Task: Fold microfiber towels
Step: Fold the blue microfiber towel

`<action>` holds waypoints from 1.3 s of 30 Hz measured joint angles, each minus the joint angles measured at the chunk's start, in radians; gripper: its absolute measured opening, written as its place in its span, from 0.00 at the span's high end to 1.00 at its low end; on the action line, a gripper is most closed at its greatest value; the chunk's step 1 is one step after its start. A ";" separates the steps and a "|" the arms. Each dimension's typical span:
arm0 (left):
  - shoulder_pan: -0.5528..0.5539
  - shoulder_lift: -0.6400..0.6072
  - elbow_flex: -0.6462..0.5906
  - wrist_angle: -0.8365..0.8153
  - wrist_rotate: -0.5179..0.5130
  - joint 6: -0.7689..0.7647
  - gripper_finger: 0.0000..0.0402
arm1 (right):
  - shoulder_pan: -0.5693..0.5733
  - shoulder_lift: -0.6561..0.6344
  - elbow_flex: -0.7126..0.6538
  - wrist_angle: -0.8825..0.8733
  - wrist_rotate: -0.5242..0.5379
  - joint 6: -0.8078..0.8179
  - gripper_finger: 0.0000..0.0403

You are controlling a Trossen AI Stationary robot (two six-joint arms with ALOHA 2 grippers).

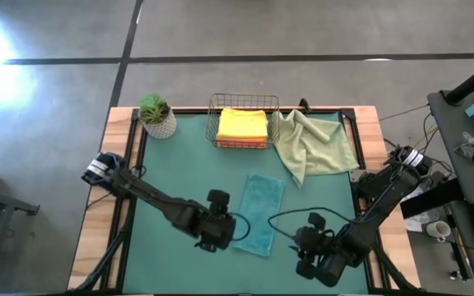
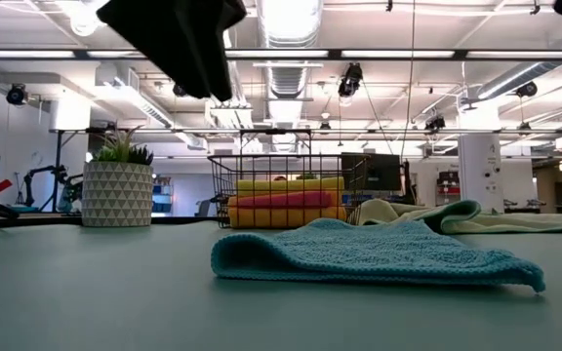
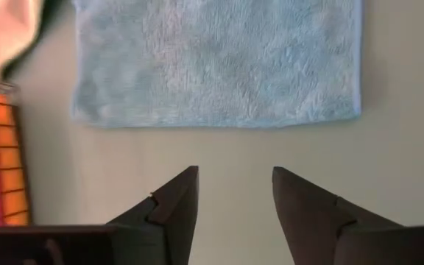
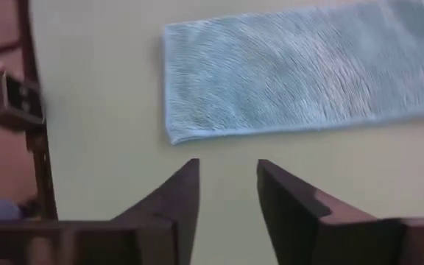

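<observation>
A teal towel (image 1: 259,213), folded into a long strip, lies flat on the green mat; it also shows in the low view (image 2: 369,255), the left wrist view (image 3: 219,62) and the right wrist view (image 4: 300,70). My left gripper (image 3: 234,184) is open and empty just left of the strip's near part (image 1: 225,228). My right gripper (image 4: 228,177) is open and empty to the right of the strip's near end (image 1: 303,247). A pale sage towel (image 1: 313,144) lies crumpled at the far right. Yellow, pink and orange towels (image 1: 242,126) lie stacked in a wire basket (image 1: 212,123).
A potted plant (image 1: 156,115) stands at the far left corner of the mat. The wire basket stands at the far edge in the middle. Bare mat (image 1: 171,173) lies left of the teal towel. A wooden table rim (image 1: 97,214) frames the mat.
</observation>
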 joint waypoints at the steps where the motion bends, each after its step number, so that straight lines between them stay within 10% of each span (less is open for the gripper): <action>1: -0.013 0.000 -0.013 0.011 -0.024 0.002 0.60 | 0.000 0.005 0.000 0.014 0.001 -0.054 0.66; 13: -0.099 0.038 -0.204 0.461 -0.063 0.074 0.60 | -0.038 0.159 -0.008 0.292 0.033 -0.520 0.57; 39: -0.088 0.194 -0.281 0.696 -0.011 0.159 0.60 | -0.134 0.501 0.257 0.121 -0.038 -0.582 0.57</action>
